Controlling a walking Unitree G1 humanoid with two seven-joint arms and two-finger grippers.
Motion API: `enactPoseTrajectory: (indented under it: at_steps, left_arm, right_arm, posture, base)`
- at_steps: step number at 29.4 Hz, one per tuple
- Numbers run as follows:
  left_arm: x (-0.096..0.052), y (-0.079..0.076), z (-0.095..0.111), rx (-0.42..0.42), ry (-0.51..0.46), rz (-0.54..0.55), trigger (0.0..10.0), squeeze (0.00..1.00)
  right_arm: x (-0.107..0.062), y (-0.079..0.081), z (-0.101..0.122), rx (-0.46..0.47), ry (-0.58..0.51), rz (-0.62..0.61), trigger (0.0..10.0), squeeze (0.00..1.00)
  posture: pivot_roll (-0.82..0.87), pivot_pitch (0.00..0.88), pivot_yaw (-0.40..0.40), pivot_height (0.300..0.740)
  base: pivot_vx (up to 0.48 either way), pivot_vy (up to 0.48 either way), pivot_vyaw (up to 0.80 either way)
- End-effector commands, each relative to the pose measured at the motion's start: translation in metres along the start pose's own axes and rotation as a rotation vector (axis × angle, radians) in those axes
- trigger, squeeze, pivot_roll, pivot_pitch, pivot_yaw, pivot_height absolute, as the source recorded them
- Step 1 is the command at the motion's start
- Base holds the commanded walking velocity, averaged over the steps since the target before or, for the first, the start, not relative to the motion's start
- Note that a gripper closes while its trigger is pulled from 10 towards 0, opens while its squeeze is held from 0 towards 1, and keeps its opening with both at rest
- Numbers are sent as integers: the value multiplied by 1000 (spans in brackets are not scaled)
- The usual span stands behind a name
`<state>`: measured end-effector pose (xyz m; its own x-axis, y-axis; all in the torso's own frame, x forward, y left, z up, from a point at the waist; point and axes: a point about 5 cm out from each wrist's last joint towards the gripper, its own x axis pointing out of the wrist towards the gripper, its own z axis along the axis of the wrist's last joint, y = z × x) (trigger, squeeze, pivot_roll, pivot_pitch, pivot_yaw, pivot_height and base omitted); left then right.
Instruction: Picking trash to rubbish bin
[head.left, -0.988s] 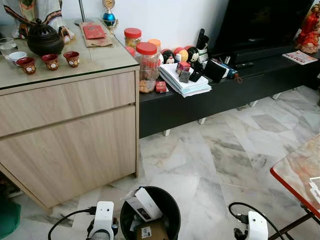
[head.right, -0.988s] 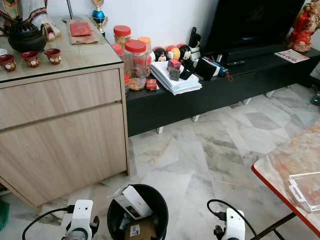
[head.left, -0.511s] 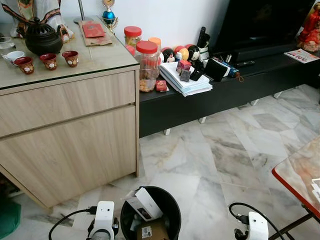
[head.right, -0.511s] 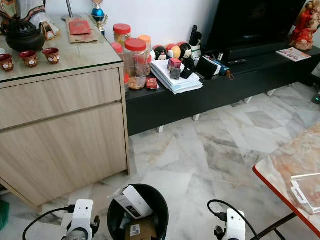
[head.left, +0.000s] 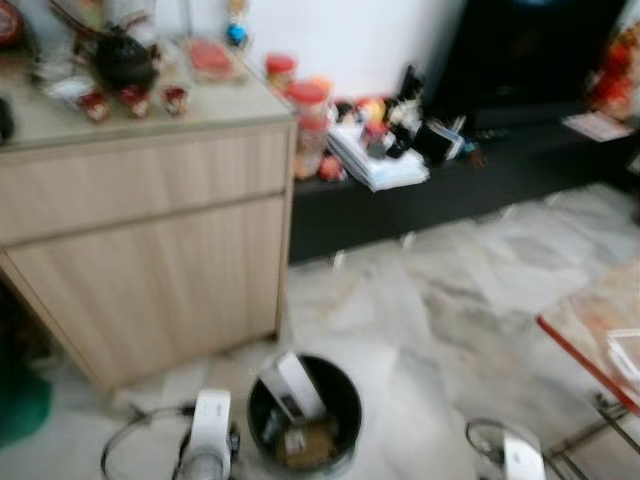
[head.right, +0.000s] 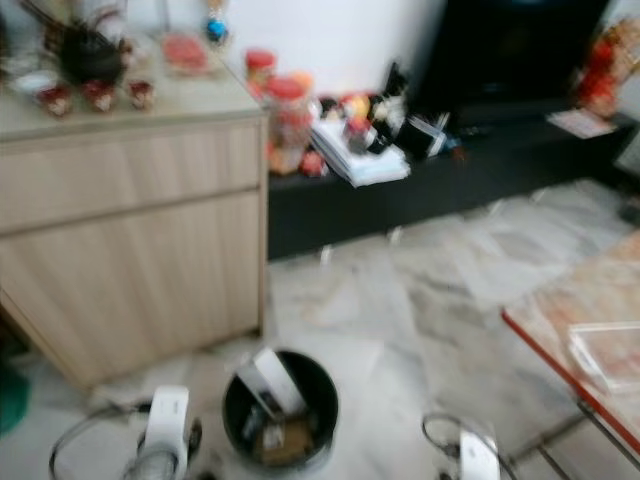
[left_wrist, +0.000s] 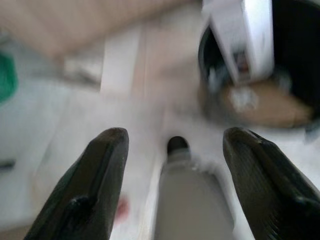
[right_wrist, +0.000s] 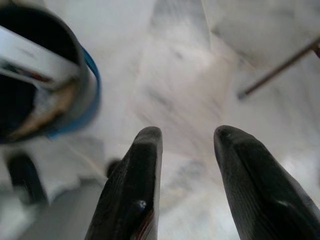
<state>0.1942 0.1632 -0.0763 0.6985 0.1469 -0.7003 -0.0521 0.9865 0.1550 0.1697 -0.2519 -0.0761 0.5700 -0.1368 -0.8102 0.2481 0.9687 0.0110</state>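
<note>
- Your left tool (left_wrist: 172, 150) hangs with fingers apart, empty; your right tool (right_wrist: 187, 145) likewise.
- The black bin (head.left: 304, 411) sits near, between them; its white box (head.left: 293, 385) stands upright, leaning left.

Bin (head.left: 305, 410) at 6 o'clock on floor, box (head.left: 292, 385) inside; cabinet (head.left: 150, 250) at 10; table (head.left: 598, 335) at 4.

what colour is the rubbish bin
Black rubbish bin, clearest in the left eye view; its outside looks blue-tinged in the right wrist view.
</note>
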Motion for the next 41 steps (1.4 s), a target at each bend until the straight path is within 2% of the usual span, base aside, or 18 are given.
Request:
enactPoseTrajectory:
  at_steps: [1,16,29,41]
  left_arm:
    - [2,-3,8,-1,-20,-9,10000,0]
    - [2,-4,9,-4,-20,-10,10000,0]
    - [2,-6,6,4,2,-24,10000,0]
    - [3,-8,10,4,-13,-33,10000,0]
  right_arm:
    - [-2,-7,-7,13,19,-19,10000,0]
    - [-2,-5,-5,24,4,-18,10000,0]
    - [-2,-6,-6,38,-2,-31,10000,0]
    - [-2,-11,5,50,-51,-66,10000,0]
  posture:
    - [-60,31,-116,740]
    - [-67,34,-119,740]
    - [-72,30,-116,740]
    - [-72,0,-110,740]
  base:
    - [-247,0,0]
    - [-248,0,0]
    - [0,0,0]
    - [0,0,0]
